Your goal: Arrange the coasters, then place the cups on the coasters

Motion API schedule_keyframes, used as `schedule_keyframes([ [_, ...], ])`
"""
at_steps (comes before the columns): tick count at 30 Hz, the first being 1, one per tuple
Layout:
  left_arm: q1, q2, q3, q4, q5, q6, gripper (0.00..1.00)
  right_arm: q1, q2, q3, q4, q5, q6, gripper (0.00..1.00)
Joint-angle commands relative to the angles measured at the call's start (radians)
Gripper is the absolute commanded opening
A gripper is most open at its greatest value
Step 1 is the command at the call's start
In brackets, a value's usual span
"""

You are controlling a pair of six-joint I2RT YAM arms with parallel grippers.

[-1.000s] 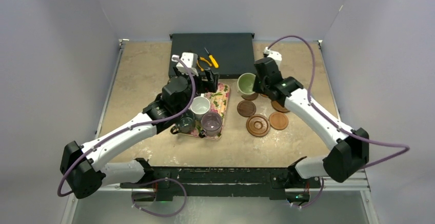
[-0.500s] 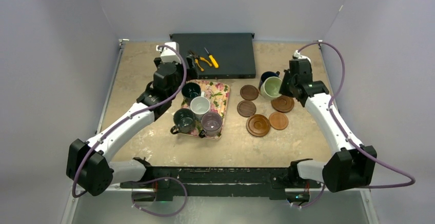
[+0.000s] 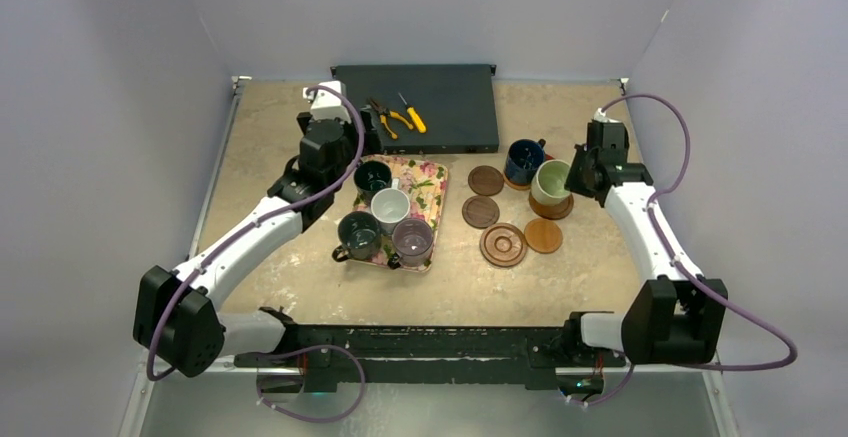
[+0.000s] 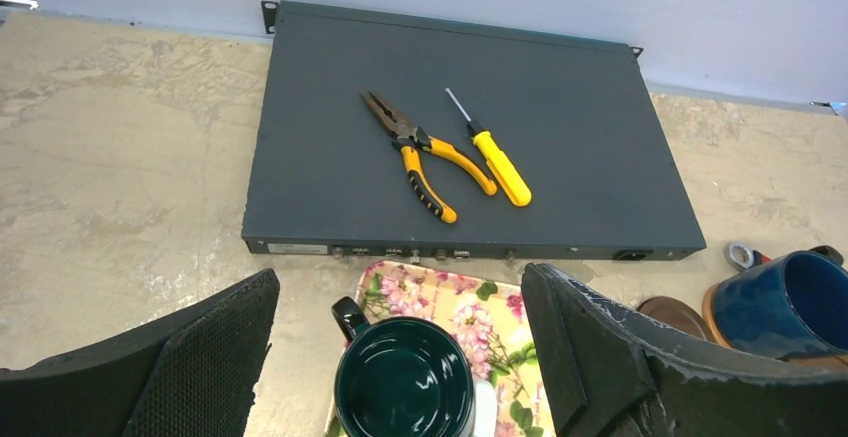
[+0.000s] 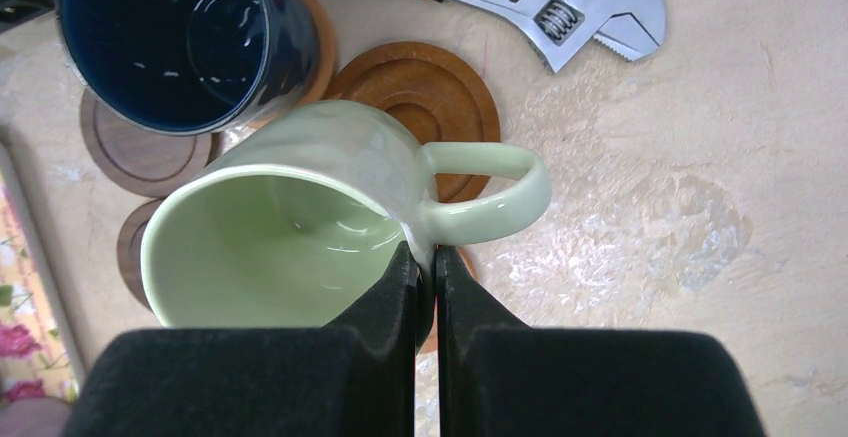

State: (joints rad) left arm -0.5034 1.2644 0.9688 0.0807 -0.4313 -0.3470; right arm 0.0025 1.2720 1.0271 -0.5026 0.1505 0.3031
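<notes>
My right gripper (image 5: 425,257) is shut on the rim wall of the pale green cup (image 5: 290,217), beside its handle. It holds the cup tilted over a ringed reddish-brown coaster (image 3: 551,208); contact is unclear. The navy cup (image 3: 523,160) stands on a tan coaster just left of it. Two dark brown coasters (image 3: 486,180), another ringed one (image 3: 503,244) and a tan one (image 3: 543,235) lie bare. My left gripper (image 4: 400,287) is open above the dark teal cup (image 4: 405,382). That cup shares the floral tray (image 3: 432,185) with the white (image 3: 390,205), dark grey (image 3: 358,234) and purplish (image 3: 412,241) cups.
A flat black equipment case (image 3: 415,107) lies at the back, with yellow-handled pliers (image 4: 420,162) and a screwdriver (image 4: 495,162) on top. A red-handled adjustable wrench (image 5: 545,2) lies on the table just beyond the right-hand coasters. Side walls close in the table.
My right arm carried the pale green cup rightward, from left of the navy cup to over the ringed coaster. My left arm drew back and left off the tray, jaws still open.
</notes>
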Motion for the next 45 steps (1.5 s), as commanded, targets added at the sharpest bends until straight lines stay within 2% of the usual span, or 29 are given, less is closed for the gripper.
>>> schedule_keyframes([
  [1,0.012,0.003,0.02,0.024,-0.01,0.018,0.91,-0.001,0.031,0.043,0.094,0.045,-0.027,0.0],
  [12,0.014,0.032,0.027,0.019,0.009,0.003,0.91,-0.04,0.137,0.07,0.116,0.071,-0.037,0.0],
  [45,0.016,0.047,0.021,0.022,0.04,-0.017,0.9,-0.055,0.225,0.106,0.084,0.047,-0.046,0.0],
])
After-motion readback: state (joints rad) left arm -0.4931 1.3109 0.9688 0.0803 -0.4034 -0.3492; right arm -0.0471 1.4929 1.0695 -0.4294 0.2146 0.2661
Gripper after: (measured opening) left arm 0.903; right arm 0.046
